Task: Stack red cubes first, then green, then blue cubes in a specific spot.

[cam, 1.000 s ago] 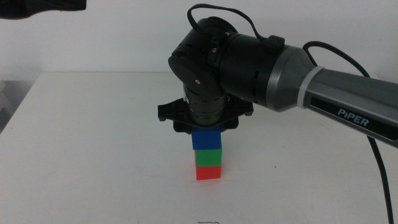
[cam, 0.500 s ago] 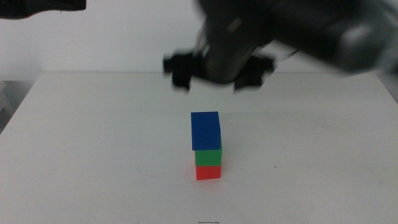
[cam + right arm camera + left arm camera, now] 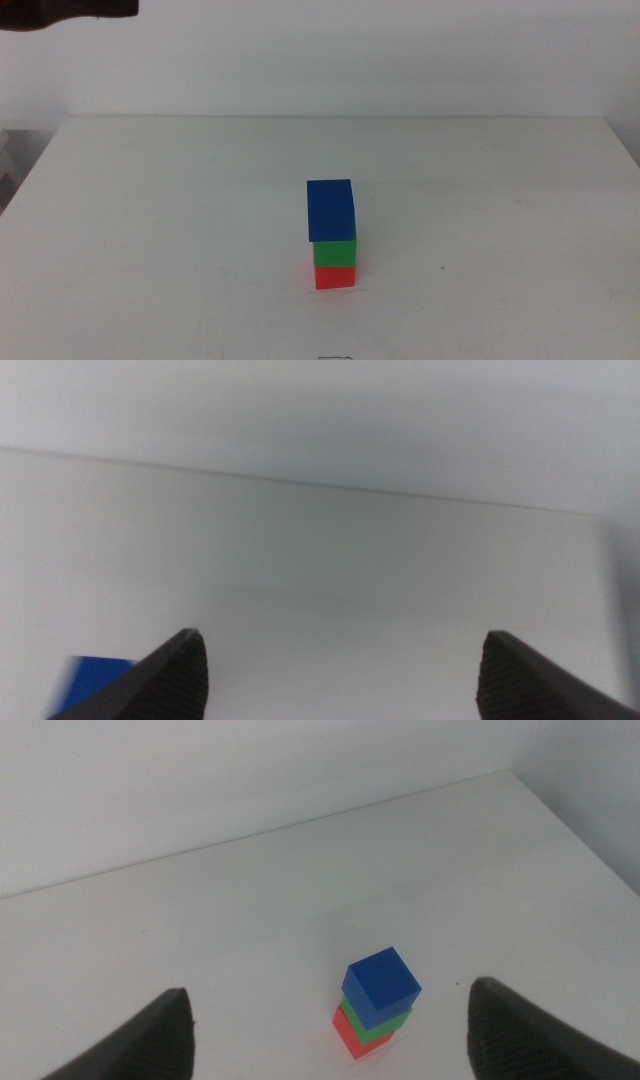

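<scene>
**Red, green and blue cubes stand stacked; both arms hang clear**

Red at the base, the small matte red cube (image 3: 335,277) sits on the plain white surface (image 3: 150,220), a little toward the camera side of its middle in the middle view. On it rests the small matte green cube (image 3: 335,252), and on that the small dark-blue cube (image 3: 331,210). From the middle view the blue one looks set slightly to one side of the green, and the left wrist view shows the blue cube (image 3: 381,985) turned a little against the green (image 3: 368,1026) and red (image 3: 352,1035) below, so its edges overhang somewhat.

Neither arm shows over the stack in the middle view. The left gripper (image 3: 330,1030) looks down on the stack from well above, its fingers (image 3: 150,1035) spread wide and holding nothing. The right gripper (image 3: 335,675) is also up and off to one side, its fingers (image 3: 165,680) wide apart and empty; only a corner of the blue cube (image 3: 95,672) shows at the edge of its blurred view.

Judging by the order of colours, the stacking looks complete. What is left is to retreat well: both arms should stay high and well apart from the column, since a brush against the offset blue cube could tip it
</scene>
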